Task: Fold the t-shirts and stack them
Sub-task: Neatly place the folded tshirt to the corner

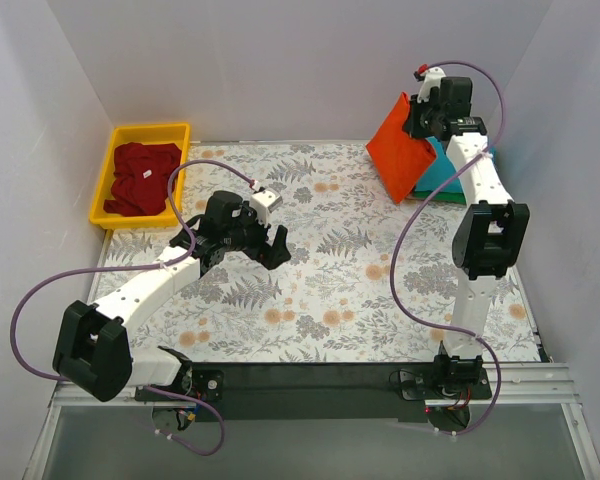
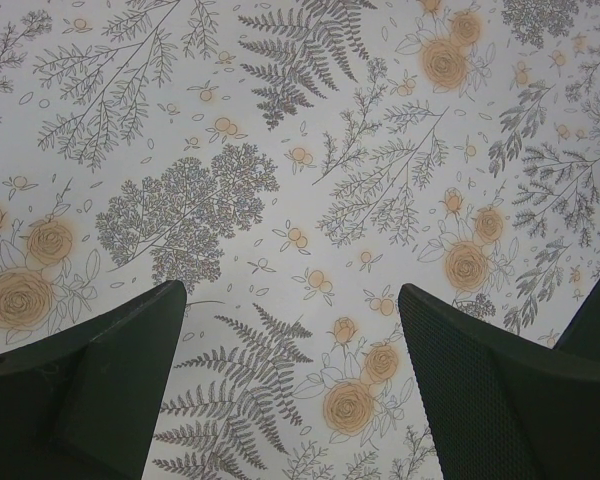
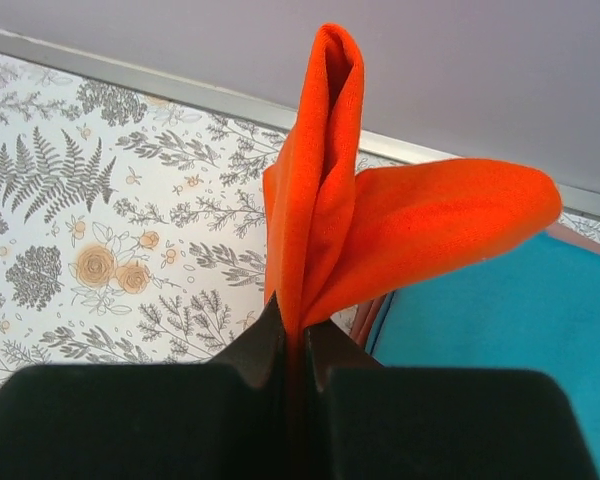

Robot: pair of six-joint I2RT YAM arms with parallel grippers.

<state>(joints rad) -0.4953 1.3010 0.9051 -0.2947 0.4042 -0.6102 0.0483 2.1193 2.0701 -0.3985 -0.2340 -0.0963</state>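
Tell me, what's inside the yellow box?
A crumpled dark red t-shirt fills most of the yellow bin. Whatever might lie beneath the shirt is covered, so it cannot be seen.

At least five t-shirts are counted in all: one orange-red t-shirt (image 1: pixel 395 150), one maroon t-shirt (image 1: pixel 145 180), one teal t-shirt (image 1: pixel 442 170), one green t-shirt and one pinkish-brown t-shirt, the last two seen only as thin edges. One yellow bin (image 1: pixel 150 130) and one floral-clothed table (image 1: pixel 320 300) are pictured. Two arms are counted, the left arm (image 1: pixel 140 285) and the right arm (image 1: pixel 480 190). Two grippers are counted, the left gripper (image 2: pixel 292 290) and the right gripper (image 3: pixel 290 330).
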